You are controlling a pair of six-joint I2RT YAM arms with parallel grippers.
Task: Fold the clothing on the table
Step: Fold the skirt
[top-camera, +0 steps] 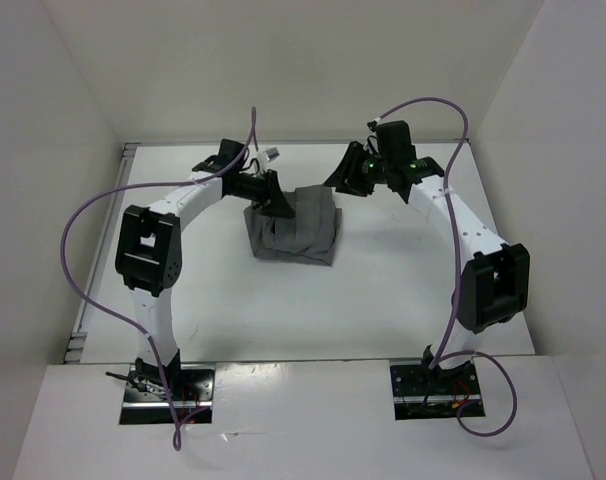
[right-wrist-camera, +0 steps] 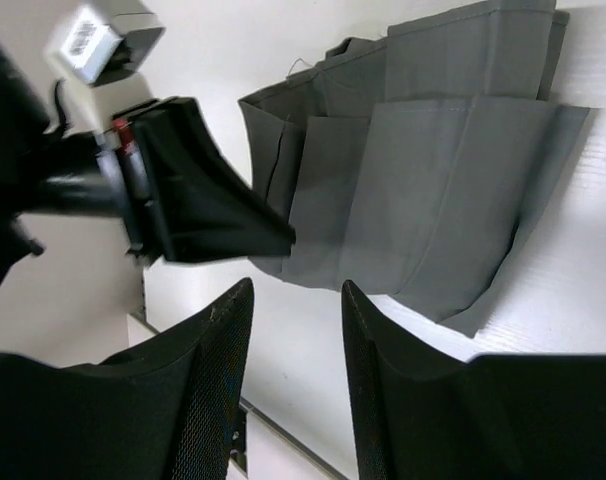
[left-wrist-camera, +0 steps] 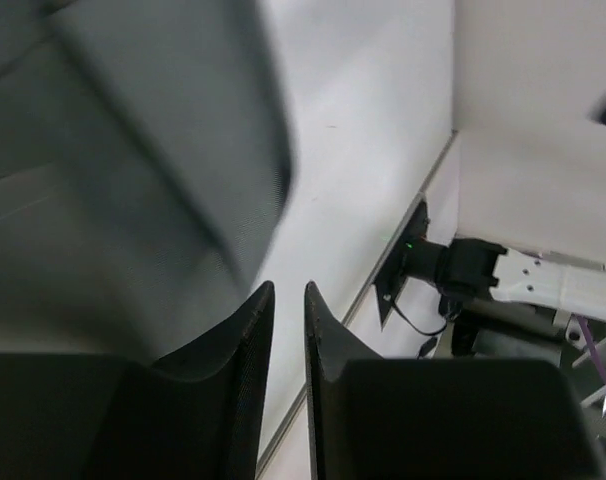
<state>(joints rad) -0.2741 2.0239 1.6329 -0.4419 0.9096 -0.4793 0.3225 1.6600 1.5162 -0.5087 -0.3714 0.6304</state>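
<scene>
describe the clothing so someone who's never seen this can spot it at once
On the white walled table, look at the far half, between the left gripper and the right gripper. The clothing lies there: one mid-grey fabric piece, folded over with long creases. It is the only soft grey thing; the grippers beside it are hard and black.

A pale ribbed rail point(top-camera: 83, 318), metal by the look of it though too small to be sure, runs from far to near down the left side of the top view. Across the near side lies a white ledge point(top-camera: 303, 425). On it sit a left plate point(top-camera: 198, 390) and a right plate point(top-camera: 408, 385), both black and well apart, with a thin purple left cable point(top-camera: 66, 250) and right cable point(top-camera: 467, 125) looping up above them.
</scene>
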